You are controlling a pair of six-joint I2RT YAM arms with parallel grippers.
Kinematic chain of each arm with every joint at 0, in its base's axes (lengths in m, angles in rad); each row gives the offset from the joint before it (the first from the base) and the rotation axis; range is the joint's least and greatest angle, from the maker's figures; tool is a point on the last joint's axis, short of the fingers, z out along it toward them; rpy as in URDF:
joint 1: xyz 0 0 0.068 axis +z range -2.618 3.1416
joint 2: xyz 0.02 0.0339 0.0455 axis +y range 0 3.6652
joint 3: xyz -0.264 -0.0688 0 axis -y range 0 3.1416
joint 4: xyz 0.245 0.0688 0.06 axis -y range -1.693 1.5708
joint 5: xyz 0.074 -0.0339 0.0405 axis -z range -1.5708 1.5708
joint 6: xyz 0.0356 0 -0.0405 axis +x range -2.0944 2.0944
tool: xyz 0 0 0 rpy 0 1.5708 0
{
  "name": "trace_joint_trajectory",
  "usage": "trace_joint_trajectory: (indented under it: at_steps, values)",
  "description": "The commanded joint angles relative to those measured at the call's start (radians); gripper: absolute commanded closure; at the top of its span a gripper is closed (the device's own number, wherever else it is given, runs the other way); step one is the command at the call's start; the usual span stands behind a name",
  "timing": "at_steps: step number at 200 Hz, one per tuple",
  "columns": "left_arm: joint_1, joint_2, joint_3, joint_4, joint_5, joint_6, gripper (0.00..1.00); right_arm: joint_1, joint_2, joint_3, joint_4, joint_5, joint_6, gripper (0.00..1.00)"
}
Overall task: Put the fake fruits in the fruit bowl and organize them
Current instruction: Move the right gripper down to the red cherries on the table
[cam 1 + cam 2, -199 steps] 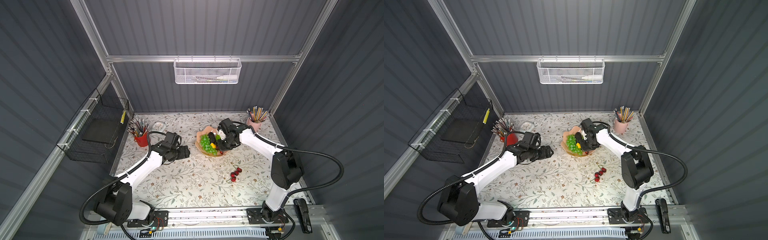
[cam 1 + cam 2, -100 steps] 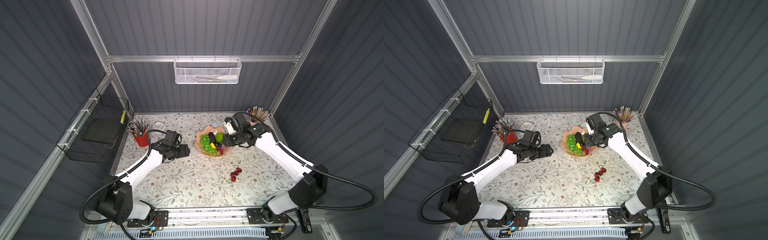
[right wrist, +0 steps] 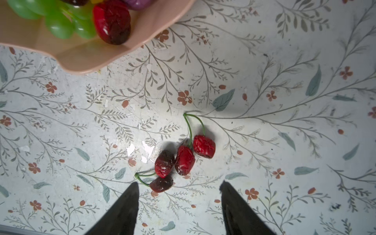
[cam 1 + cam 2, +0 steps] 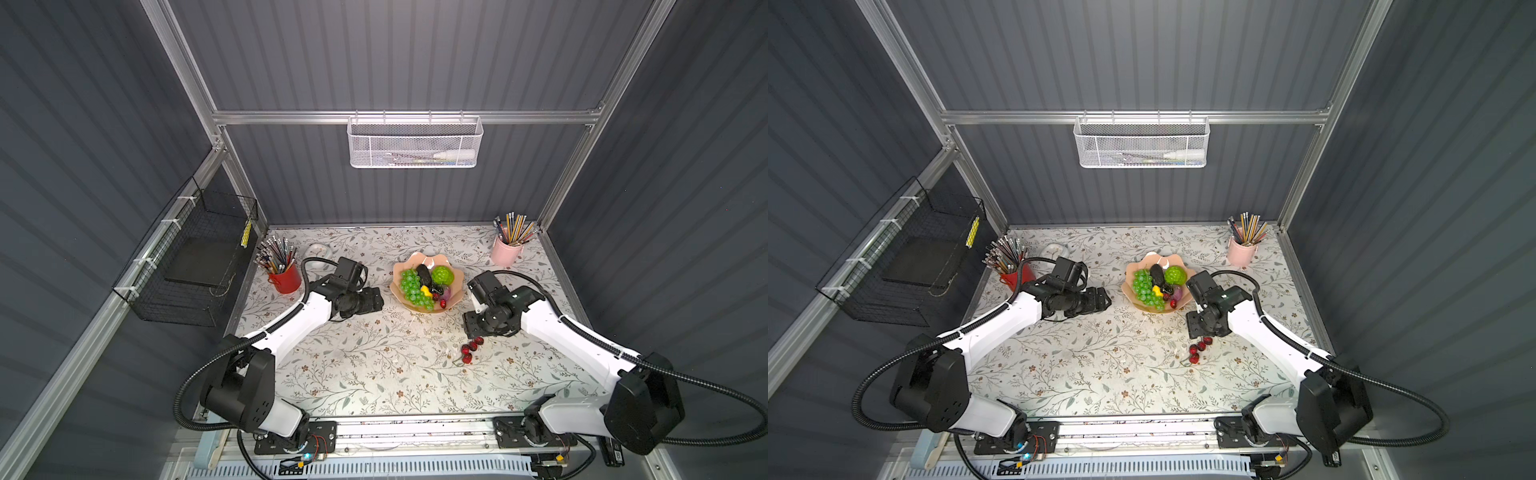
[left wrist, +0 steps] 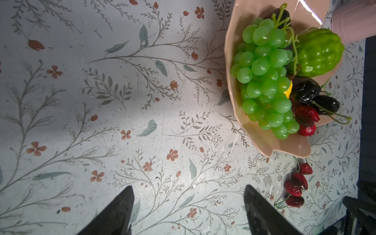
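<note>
The right tool (image 3: 179,183) hangs over the surface (image 3: 284,162) with its jaws parted and nothing between them. Just ahead of its tips lie the loose cherries (image 3: 184,159), two stemmed pairs touching one another. Further ahead sits the bowl (image 3: 71,59), heaped with grapes (image 5: 264,81) and other fruit.

The likeliest slip, as I judge it, is a partial pick. Closing on one wrinkled cherry could lift one pair and nudge the other away, or a thin stem could slide free. In the bowl, a red cherry (image 3: 112,22) lies close to the low rim, so a drop onto the heap could roll fruit out.

The left tool (image 5: 188,186) is wide open and empty, with the bowl ahead of it and off to one side.
</note>
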Motion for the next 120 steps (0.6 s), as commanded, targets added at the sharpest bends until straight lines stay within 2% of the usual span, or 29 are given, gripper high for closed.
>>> trace_joint_trajectory:
  at_steps: [1,62,120]
  values:
    - [0.0,0.005,0.004,0.014,0.033,-0.013,0.15,-0.009,0.068,-0.005,0.081,0.014,-0.017,0.33]
    - [0.0,-0.032,-0.013,-0.016,-0.007,0.0,0.15,-0.02,0.225,0.019,0.143,0.023,-0.056,0.39]
    - [0.0,-0.023,-0.008,-0.013,-0.003,0.005,0.15,-0.053,0.309,0.014,0.14,0.006,-0.065,0.5]
